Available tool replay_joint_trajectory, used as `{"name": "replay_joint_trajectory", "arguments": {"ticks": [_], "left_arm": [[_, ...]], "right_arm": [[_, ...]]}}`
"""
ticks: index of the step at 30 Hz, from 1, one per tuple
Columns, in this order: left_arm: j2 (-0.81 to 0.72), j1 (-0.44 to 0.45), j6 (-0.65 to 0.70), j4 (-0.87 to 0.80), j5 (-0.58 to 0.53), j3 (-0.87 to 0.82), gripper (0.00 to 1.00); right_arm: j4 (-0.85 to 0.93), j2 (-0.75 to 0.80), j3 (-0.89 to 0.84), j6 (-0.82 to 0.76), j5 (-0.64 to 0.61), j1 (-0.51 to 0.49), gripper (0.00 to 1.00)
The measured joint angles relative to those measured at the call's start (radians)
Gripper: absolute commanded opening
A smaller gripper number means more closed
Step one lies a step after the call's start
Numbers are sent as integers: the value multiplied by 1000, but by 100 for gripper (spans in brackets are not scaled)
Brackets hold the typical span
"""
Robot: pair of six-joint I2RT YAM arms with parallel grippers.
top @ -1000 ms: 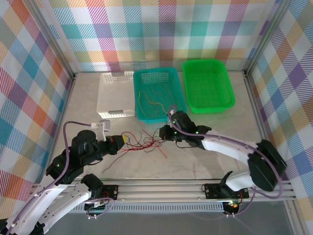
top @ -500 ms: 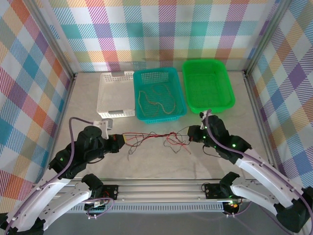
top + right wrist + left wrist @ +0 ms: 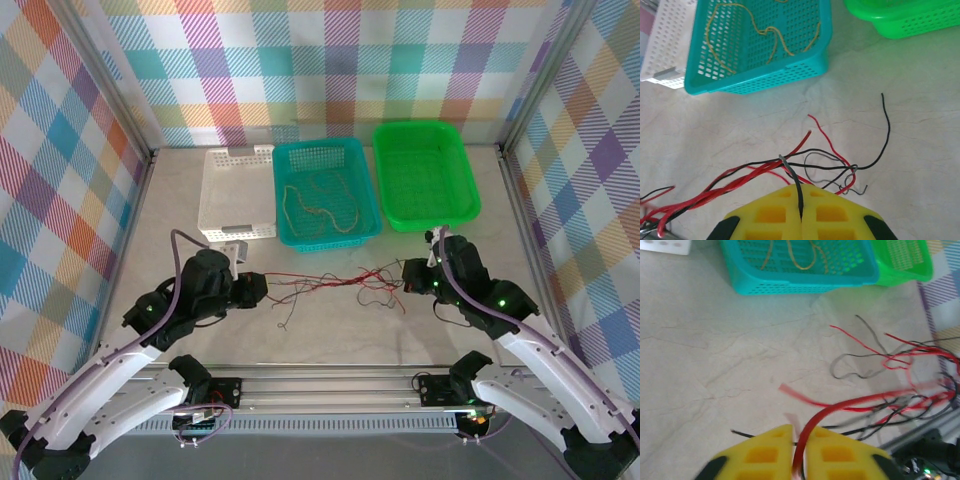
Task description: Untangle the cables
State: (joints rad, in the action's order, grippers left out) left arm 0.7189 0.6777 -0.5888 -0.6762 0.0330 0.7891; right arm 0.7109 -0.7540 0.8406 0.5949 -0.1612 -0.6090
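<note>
Sitting between a white basket (image 3: 238, 195) and a green basket (image 3: 425, 175), the teal basket (image 3: 755, 80) holds yellowish cables (image 3: 318, 210); on the table (image 3: 330, 330), red and black cables (image 3: 340, 281) stretch between the left hand (image 3: 799, 450) and right hand (image 3: 801, 207), only the right hand clamped on one.

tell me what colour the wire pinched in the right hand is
Black. The wire is pinched in the right hand, clearest in the right wrist view.

L wrist view: cables (image 3: 860, 401) partly blurred, cropped at rt edge.
</note>
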Motion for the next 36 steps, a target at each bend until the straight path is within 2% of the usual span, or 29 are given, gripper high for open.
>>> {"name": "replay_joint_trajectory", "arguments": {"ticks": [2, 6, 9, 13, 18, 22, 28, 36], "left_arm": [[9, -6, -1, 1, -8, -19, 38], [30, -6, -19, 25, 8, -60, 59], [34, -6, -26, 50, 36, -68, 70], [34, -6, -36, 136, 102, -78, 78], [74, 2, -53, 264, 195, -107, 81], [136, 53, -59, 361, 239, -124, 82], [275, 168, -46, 452, 248, -116, 82], [412, 269, -16, 509, 244, -81, 81]], "right_arm": [[18, 3, 3, -9, -2, 15, 0], [20, -11, 3, -31, 54, 22, 0], [-3, -14, 3, -51, 109, 22, 0], [-61, -8, 3, -78, 206, 22, 0], [-147, 12, -5, -88, 333, 22, 0], [-219, 9, -6, -87, 442, 22, 0], [-314, 0, -10, -79, 576, 22, 0], [-401, -4, -30, -49, 659, 22, 0]]}}
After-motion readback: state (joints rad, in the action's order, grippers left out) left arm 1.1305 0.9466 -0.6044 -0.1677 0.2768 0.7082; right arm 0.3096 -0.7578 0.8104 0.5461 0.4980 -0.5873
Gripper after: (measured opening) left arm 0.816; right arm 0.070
